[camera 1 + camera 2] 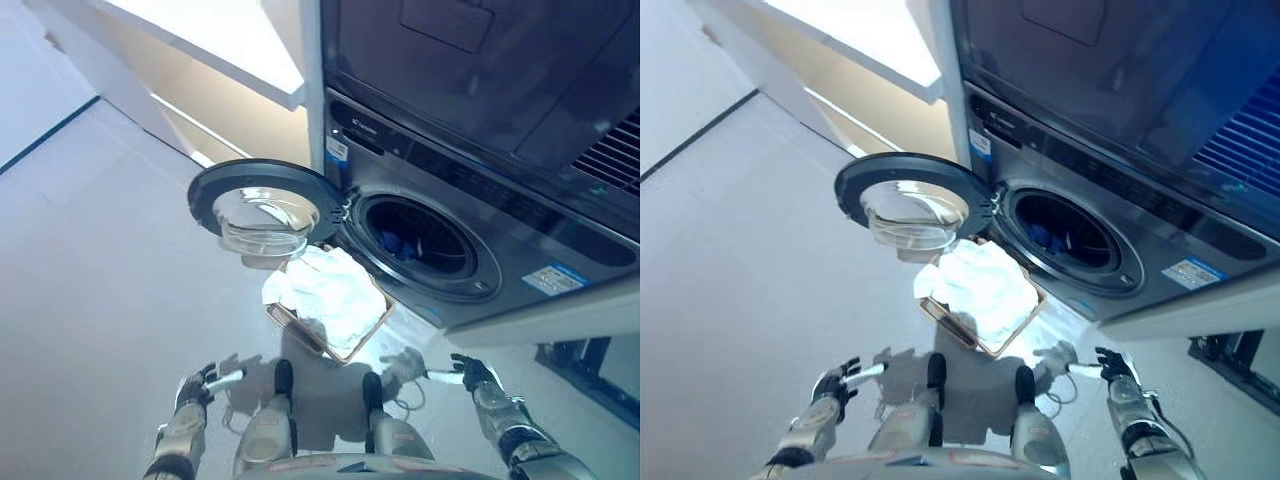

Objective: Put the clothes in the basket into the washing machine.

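A brown basket [345,352] stands on the floor just before the washing machine [500,230], filled with pale white clothes [325,290]. The machine's round door [262,205] hangs wide open to the left of the drum opening [420,240], where a blue item [395,245] shows inside. My left hand [198,387] hovers low at the lower left, fingers relaxed and holding nothing. My right hand [470,372] hovers at the lower right, also open. Both hands are well short of the basket.
A white counter or shelf [210,35] with a pale cabinet below runs along the back left wall. Light floor [90,270] spreads out to the left. A dark frame [590,365] sits on the floor at the far right.
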